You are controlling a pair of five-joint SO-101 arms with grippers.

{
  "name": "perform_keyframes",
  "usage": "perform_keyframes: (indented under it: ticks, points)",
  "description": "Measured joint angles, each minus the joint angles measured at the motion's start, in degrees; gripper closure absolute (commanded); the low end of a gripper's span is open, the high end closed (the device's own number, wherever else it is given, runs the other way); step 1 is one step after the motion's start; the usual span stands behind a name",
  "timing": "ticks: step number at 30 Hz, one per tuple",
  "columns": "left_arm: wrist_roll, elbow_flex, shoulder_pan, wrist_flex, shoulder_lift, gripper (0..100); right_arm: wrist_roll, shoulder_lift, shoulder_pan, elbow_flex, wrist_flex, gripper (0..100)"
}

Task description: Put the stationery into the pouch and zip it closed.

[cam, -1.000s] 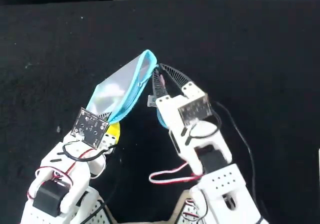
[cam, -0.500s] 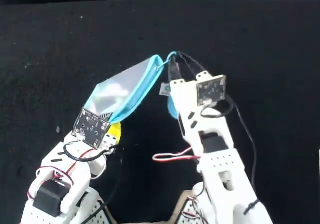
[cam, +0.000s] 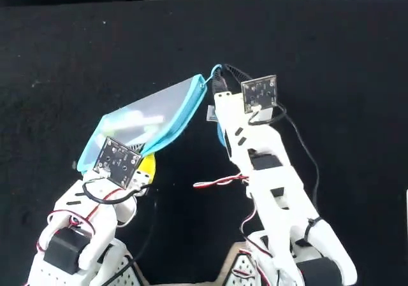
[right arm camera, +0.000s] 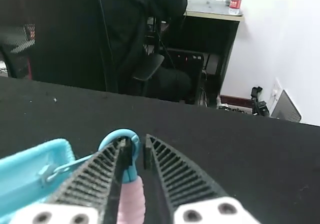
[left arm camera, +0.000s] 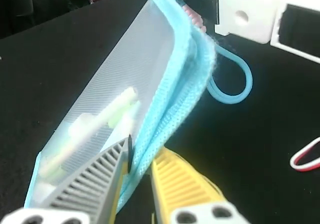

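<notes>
There is one pouch point(cam: 150, 114) on one table point(cam: 331, 57). There are two grippers: the left gripper point(left arm camera: 137, 156) and the right gripper point(right arm camera: 137, 144). The stationery point(left arm camera: 112, 109) inside is too blurry to count.

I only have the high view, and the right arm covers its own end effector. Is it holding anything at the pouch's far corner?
Observer: Yes. In the right wrist view the right end effector is shut on the blue strap attached to the zipper pull.
Operator: And the left one, under its camera board?
Observer: The left end effector pinches the pouch by its blue zipper edge, between its grey and yellow fingers.
Operator: Is the stationery inside?
Observer: A pale green stick and some whitish pieces show through the clear side, toward the left end effector's end.
</notes>
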Motion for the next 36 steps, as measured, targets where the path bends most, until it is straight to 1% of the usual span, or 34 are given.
perform_keyframes:
  ticks: [6,12,14,15,20,23,30,34,36]
  points:
    - [0.0,0.0,0.0,0.0,0.0,97,-0.09,-1.93,0.0,0.0,0.0,98.7]
    - [0.0,0.0,0.0,0.18,-0.35,97,-0.09,-7.03,-0.7,3.69,0.18,98.6]
    - [0.0,0.0,-0.09,0.53,-0.62,97,-0.09,-8.7,-1.49,3.69,3.6,97.3]
    - [0.0,0.0,-0.09,0.88,-0.62,97,-0.18,-9.49,-1.85,3.25,6.51,94.9]
    - [0.09,0.0,-0.09,0.97,-0.7,97,-0.26,-11.69,-3.25,-4.84,28.13,75.5]
    - [0.09,0.0,-0.09,0.97,-0.7,97,-0.26,-12.13,-4.48,-8.7,38.33,69.0]
    - [0.09,0.0,-0.18,1.05,-0.7,97,-0.35,-19.34,-6.33,-9.58,45.89,68.4]
    - [0.09,0.0,-0.18,1.05,-0.7,97,-0.7,-26.9,-4.13,-8.97,47.56,68.4]
    - [0.09,0.0,-0.18,1.05,-0.7,97,-2.99,-30.59,-2.99,-7.65,47.65,68.4]
